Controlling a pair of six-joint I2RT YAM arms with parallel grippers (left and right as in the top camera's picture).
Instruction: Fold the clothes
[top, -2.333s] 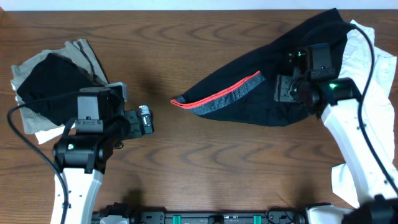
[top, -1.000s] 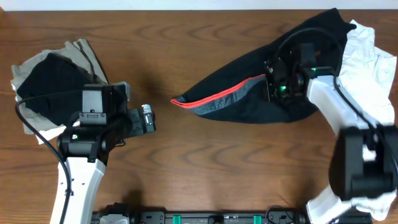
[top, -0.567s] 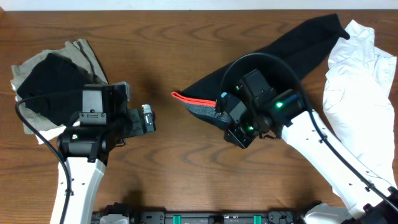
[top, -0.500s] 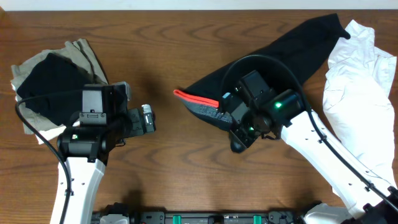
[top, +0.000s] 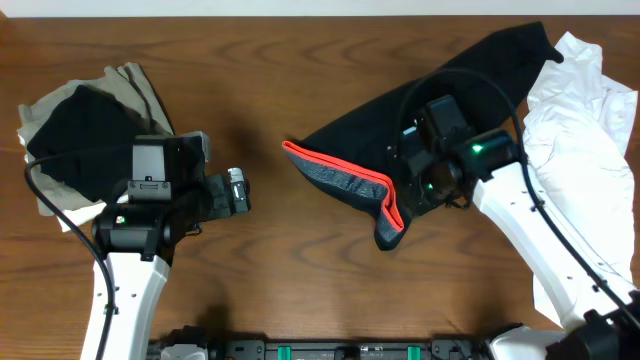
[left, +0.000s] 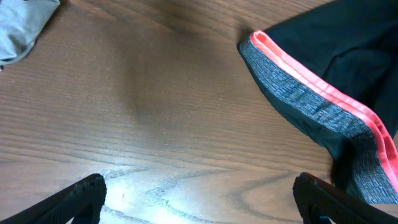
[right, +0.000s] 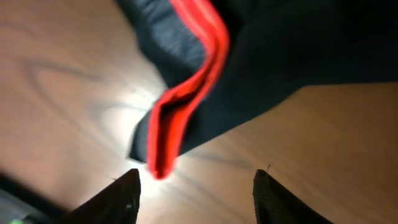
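The wooden worktop (top: 300, 80) carries three lots of cloth. We count one pair of leggings (top: 350, 140), one white shirt (top: 580, 120) and one pile (top: 80, 130) of black, khaki and white pieces.

The leggings are the largest. They lie on the right half of the worktop, running slantwise from near the middle up to the far right corner, where their narrow end meets the shirt. They are plain black and lie mostly flat. Their waistband (top: 340, 177) is speckled grey with a coral-red edge. It starts at a point near the middle of the worktop, runs right, then bends down toward the near edge, where the red edge doubles over on itself.

The shirt lies crumpled along the right edge. The pile sits at the far left, well apart from the leggings.

We see two arms, each with one claw. The left claw (left: 199, 199) stands wide open over bare wood and grips nothing. The right claw (right: 196, 196) hangs over the bent waistband end, its fingers (right: 121, 193) parted and empty.
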